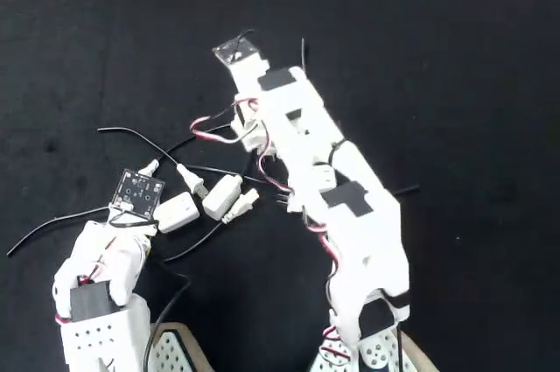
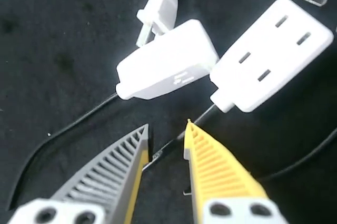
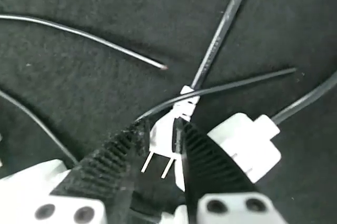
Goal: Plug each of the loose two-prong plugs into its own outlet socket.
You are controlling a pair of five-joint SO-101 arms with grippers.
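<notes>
My right gripper (image 3: pixel 160 126) is shut on a white two-prong plug (image 3: pixel 167 140), its black fingers (image 3: pixel 208 163) squeezing the body while the prongs point back toward the wrist. A white block with a cord (image 3: pixel 247 145) lies right beside it. My left gripper (image 2: pixel 167 126) stands open, grey and yellow fingertips straddling a black cord (image 2: pixel 163 153) on the cloth. Just beyond it lie a plain white outlet block (image 2: pixel 166 68) and a slotted one (image 2: pixel 274 60). A loose plug (image 2: pixel 158 10) rests against the plain block. From above, both outlets (image 1: pixel 178 212) (image 1: pixel 221 195) and two plugs (image 1: pixel 194 181) (image 1: pixel 243 204) cluster between the arms.
Thin black cords (image 1: pixel 131 134) loop across the black cloth left of the cluster, and loose wire ends (image 3: pixel 163 67) lie close to the held plug. The right arm (image 1: pixel 297 127) stretches diagonally over the table's middle. The left arm (image 1: pixel 105 258) sits at the near left.
</notes>
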